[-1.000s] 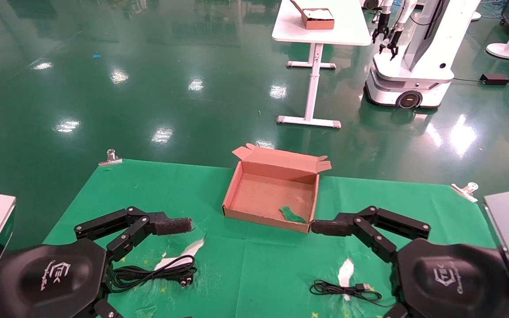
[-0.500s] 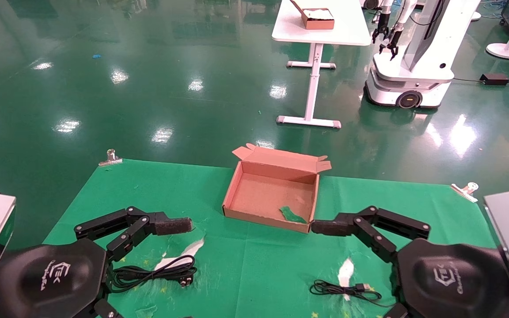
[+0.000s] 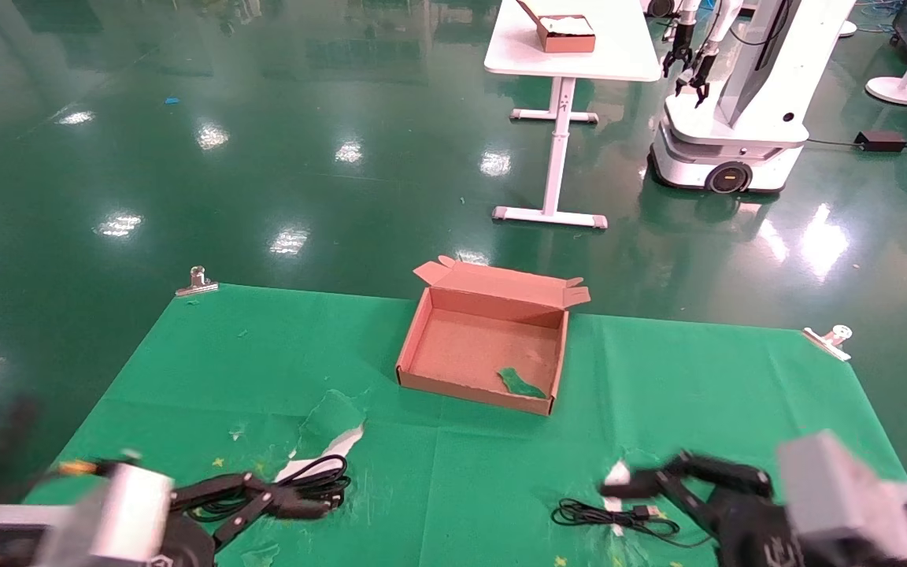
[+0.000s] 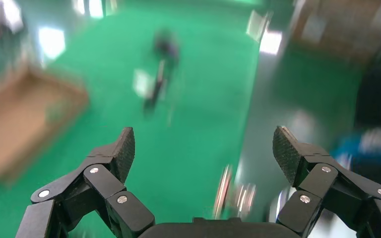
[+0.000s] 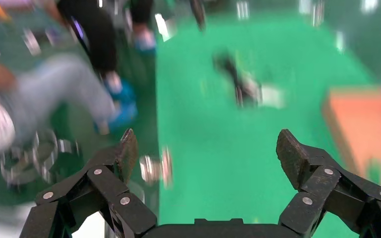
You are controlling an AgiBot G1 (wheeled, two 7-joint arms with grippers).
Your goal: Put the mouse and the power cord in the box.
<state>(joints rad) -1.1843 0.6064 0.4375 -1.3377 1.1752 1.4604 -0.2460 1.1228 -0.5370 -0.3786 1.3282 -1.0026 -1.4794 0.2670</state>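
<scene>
The open brown box (image 3: pixel 469 390) stands mid-table with a green scrap (image 3: pixel 520 383) on its floor. The coiled black power cord (image 3: pixel 308 479) lies near the front left. My left gripper (image 3: pixel 264 504) (image 4: pixel 203 144) is low over the cord's near side, open and empty. At the front right lies the mouse's thin cable (image 3: pixel 607 517) with its USB plug (image 3: pixel 646 512); the mouse itself is hidden. My right gripper (image 3: pixel 634 492) (image 5: pixel 206 146) hangs just above that cable, open with nothing in it. Both wrist views show the box blurred (image 4: pixel 25 119) (image 5: pixel 367 124).
The green cloth has white torn patches (image 3: pixel 335 445) and is held by metal clips (image 3: pixel 197 281) (image 3: pixel 830 340). Beyond the table stand a white table with another brown box (image 3: pixel 566 33) and another robot (image 3: pixel 729 102). A person's legs (image 5: pixel 54 99) are beside the table.
Both arms have swung back and down toward the table's near edge, the left onto the power cord's side, the right toward the mouse cable. The box and both cables have not moved.
</scene>
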